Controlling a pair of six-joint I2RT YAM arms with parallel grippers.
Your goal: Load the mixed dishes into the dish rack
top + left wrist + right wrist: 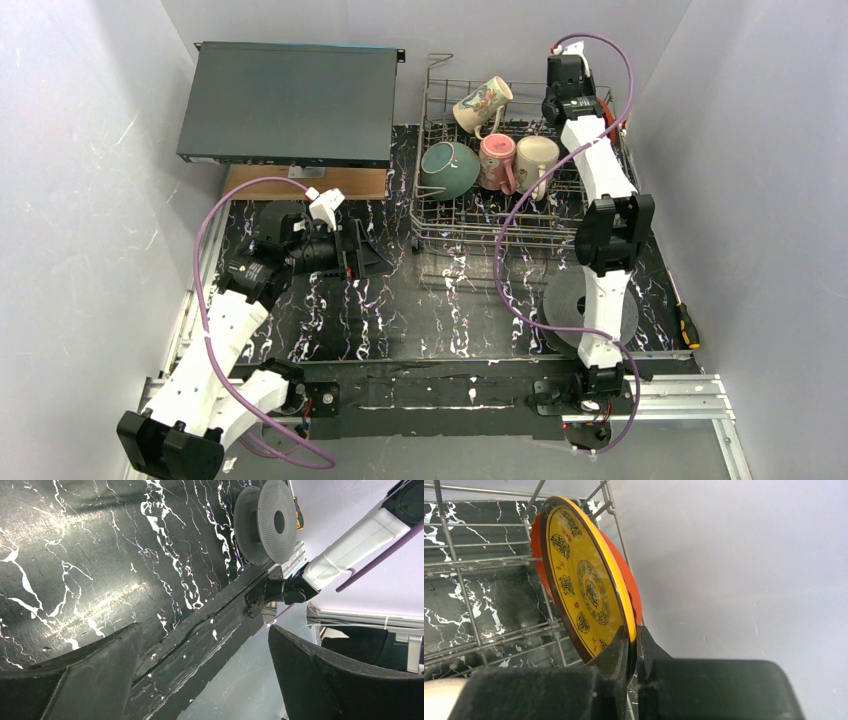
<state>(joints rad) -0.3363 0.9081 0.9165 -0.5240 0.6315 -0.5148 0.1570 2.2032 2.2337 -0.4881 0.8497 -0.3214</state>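
The dish rack [470, 232] stands at the back right. In it are a floral mug [482, 103], a teal bowl [449, 168], a pink mug [497, 160] and a white mug [537, 160]. My right gripper [631, 632] is shut on the rim of the small yellow dish [584, 580], which stands on edge against the red-orange plate [624, 575] by the rack's wire wall [474, 562]. In the top view the right gripper [578, 108] is over the rack's right side and hides the yellow dish, but only part of the red-orange plate. My left gripper [375, 250] [204, 626] is open and empty over the black mat.
A flat dark grey box [290, 100] lies at the back left on a wooden board [305, 182]. A dark grey ribbed disc [590, 305] [265, 522] lies near the right arm's base. A screwdriver [686, 320] lies at the right edge.
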